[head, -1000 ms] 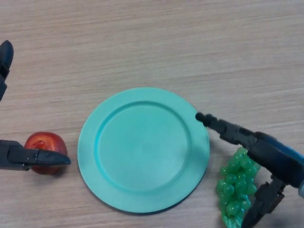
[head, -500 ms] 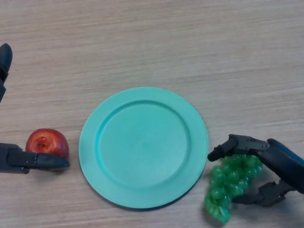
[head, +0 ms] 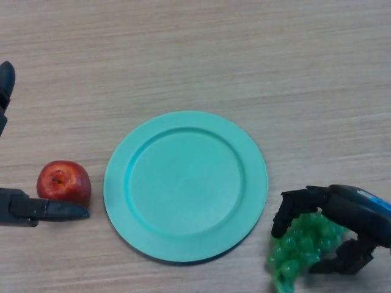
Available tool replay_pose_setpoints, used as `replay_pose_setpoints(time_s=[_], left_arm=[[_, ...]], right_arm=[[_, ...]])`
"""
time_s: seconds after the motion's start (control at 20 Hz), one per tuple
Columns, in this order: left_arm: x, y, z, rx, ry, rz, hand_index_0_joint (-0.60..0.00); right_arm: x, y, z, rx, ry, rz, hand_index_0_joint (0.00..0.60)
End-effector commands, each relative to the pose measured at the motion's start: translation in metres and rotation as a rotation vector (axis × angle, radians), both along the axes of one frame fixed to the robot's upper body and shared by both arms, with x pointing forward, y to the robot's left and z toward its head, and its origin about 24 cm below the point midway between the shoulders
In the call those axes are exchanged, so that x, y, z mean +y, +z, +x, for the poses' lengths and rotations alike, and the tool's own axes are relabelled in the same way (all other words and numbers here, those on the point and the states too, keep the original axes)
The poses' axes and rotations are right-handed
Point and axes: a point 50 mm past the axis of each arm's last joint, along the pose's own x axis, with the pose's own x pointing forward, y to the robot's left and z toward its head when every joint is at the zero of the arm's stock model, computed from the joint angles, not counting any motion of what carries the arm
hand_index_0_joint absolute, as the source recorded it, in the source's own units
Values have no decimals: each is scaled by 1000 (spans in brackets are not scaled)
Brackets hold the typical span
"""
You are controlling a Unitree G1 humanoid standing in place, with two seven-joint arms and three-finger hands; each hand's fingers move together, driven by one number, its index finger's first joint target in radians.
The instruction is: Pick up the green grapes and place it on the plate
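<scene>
At the teal plate's (head: 186, 185) four o'clock, the right hand (head: 347, 215) curls fingers and thumb around the green grapes (head: 300, 247); the left hand (head: 27, 209), fingers straight, rests by the red apple (head: 63, 182) at nine.

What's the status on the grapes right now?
Right hand fingers curled round the green plastic grape bunch, right of the round teal plate. Left hand open beside the red apple. Plate bare, path unobstructed.

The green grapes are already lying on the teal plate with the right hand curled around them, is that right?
Not quite. The head view shows the green grapes on the table beside the teal plate, not on it. The right hand is curled around them.
</scene>
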Motion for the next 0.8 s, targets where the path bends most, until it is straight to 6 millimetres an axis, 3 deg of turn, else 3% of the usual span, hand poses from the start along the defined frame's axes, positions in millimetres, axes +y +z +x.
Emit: replay_pose_setpoints(time_s=[0.05,0.2,0.35,0.65,0.8], left_arm=[[7,32,-15,-232,50,91,0],[8,33,-14,-237,44,85,0],[9,33,-13,-243,37,73,0],[18,33,-14,-239,34,46,0],[21,32,-14,-241,45,39,0]], right_arm=[[7,69,2,-208,33,183,600],[30,103,1,-211,60,258,600],[70,137,2,-345,188,270,600],[128,161,11,-372,286,302,600],[142,169,23,-464,261,302,600]])
